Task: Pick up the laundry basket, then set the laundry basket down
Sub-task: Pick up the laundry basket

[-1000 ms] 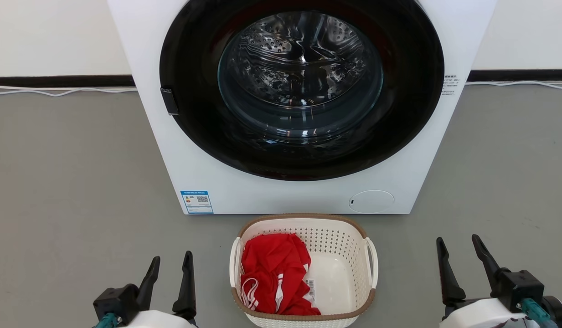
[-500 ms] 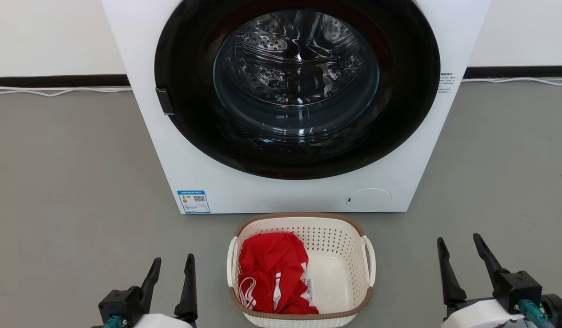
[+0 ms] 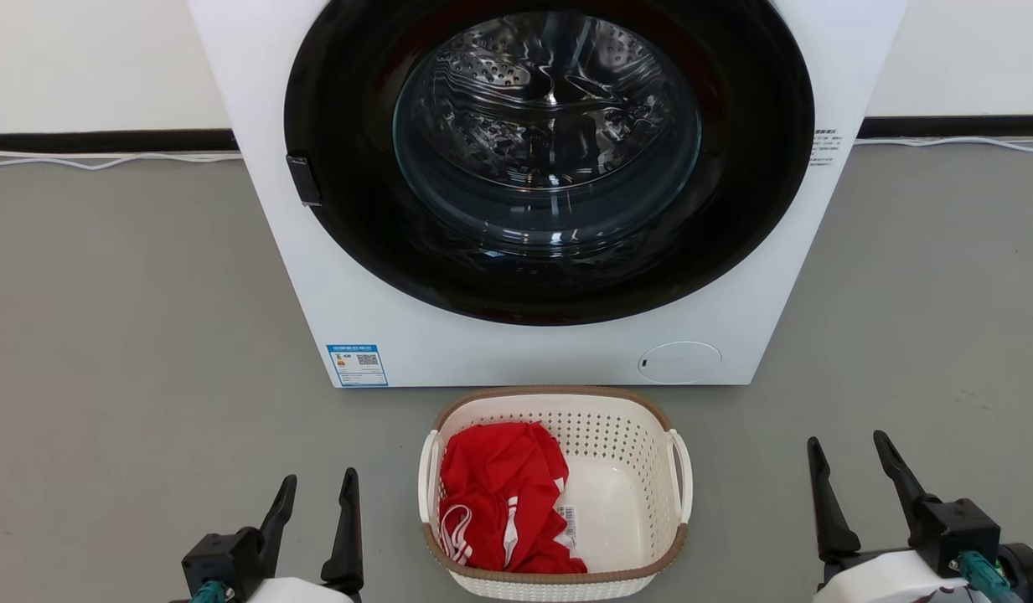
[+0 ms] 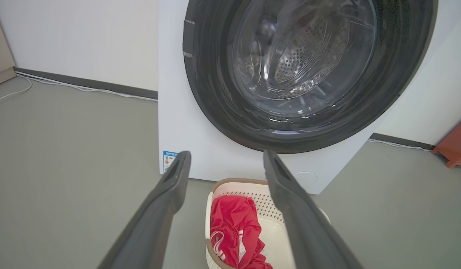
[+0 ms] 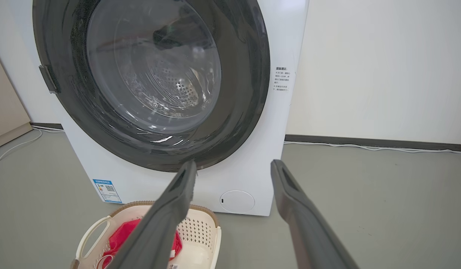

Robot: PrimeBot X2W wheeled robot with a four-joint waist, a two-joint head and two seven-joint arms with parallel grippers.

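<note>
Plainly, little writing can be read. A blue-edged label (image 3: 357, 365) with a QR code sits at the lower left of the washing machine (image 3: 558, 356) front. A block of small dark print (image 3: 826, 149) runs down the front's right edge. Both are too fine to make out. A white tag (image 3: 570, 521) with a barcode lies beside the red garment (image 3: 495, 477).

The machine is a smooth white box with a broad glossy black door ring (image 3: 759, 184) and a domed glass window (image 3: 550, 201), behind which a perforated steel drum shows. A small dark latch (image 3: 302, 180) sits on the ring's left, and a round white cap (image 3: 679, 363) is set low on the right.

The laundry basket (image 3: 617, 440) stands on the matt grey floor (image 3: 131, 335) just in front of the machine, below the door. It is cream plastic, a rounded rectangle with walls pierced by rows of small holes, a brown woven-look rim (image 3: 558, 391) and 2 white loop handles (image 3: 680, 473) at its sides. The red cloth, striped white, is crumpled in its left half, and the right half shows smooth bare bottom.

The left gripper (image 3: 319, 476) hovers near the basket's left side. The right gripper (image 3: 845, 437) hovers off the right side, farther out. The basket lies between them and touches neither. Each gripper has 2 long dark tapering fingers spread wide with nothing between them.
</note>
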